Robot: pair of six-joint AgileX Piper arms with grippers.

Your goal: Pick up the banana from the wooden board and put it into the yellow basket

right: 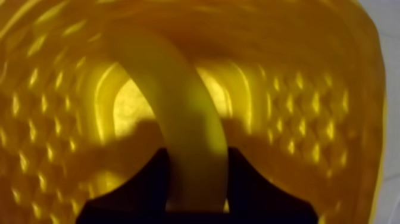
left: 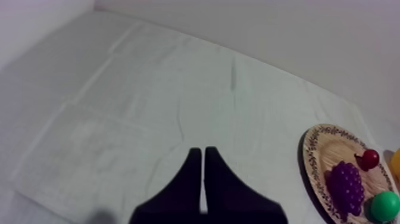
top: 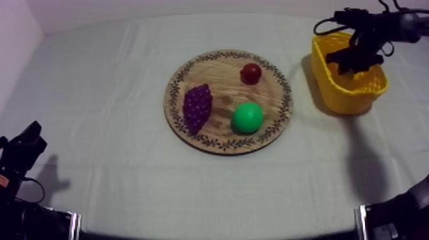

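banana (right: 172,89) end hidden in right gripper (right: 197,156), board (left: 321,156) cut off (left wrist view)

Place: a robot test bench, more lab than home.
Worktop (top: 115,76): draped whole in a creased grey-white cloth.
Wall (top: 191,6): bare and pale, along the top of the frame.
Props: toy fruit (top: 248,117) on a wooden board (top: 223,83) at centre; yellow basket (top: 345,96) at upper right.
Machines: black left arm (top: 19,156) at lower left; right arm (top: 383,25) reaching in at upper right.

Creased grey-white tablecloth (top: 127,185), pale wall (top: 18,35)
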